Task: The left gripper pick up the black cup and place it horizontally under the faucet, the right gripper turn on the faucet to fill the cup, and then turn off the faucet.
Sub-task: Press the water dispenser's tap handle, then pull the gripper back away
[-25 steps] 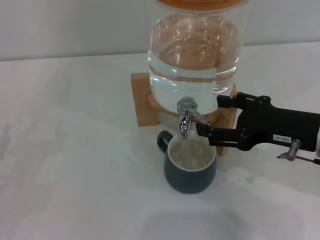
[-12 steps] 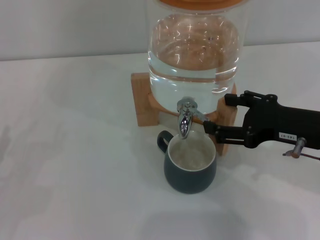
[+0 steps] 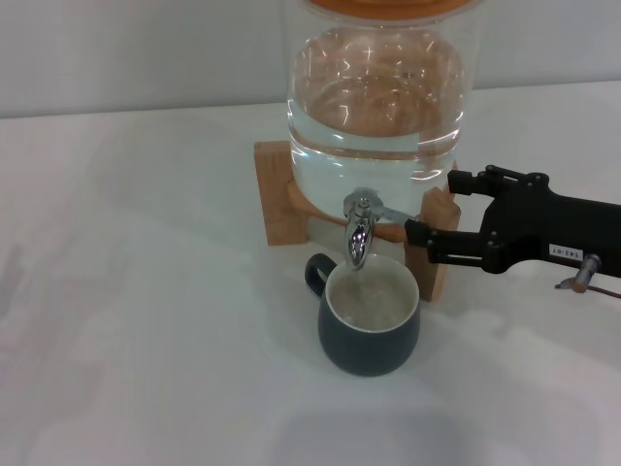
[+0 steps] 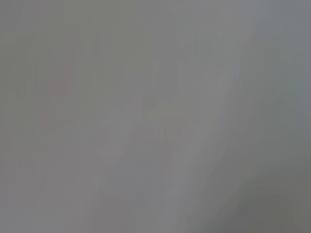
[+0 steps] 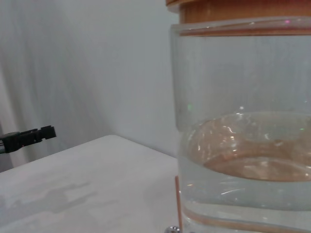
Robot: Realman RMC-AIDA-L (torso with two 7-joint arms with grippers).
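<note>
1. While water fills the black cup (image 3: 370, 325), the right gripper (image 3: 435, 212) stands fingers apart, just beside the lever.
2. Cup sits upright under the faucet (image 3: 359, 231).
3. Advice: push the lever shut before overflow.
4. Left gripper: parked off to the left.

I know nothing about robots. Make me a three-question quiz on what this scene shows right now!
1. True or false: the black cup stands upright directly below the faucet.
2. Which hand is beside the faucet: A) left hand, B) right hand?
3. Fill in: the glass dispenser rests on a ____ stand.

Key: 1 true. 2 B; the left hand shows only far off in the right wrist view. 3 wooden.
</note>
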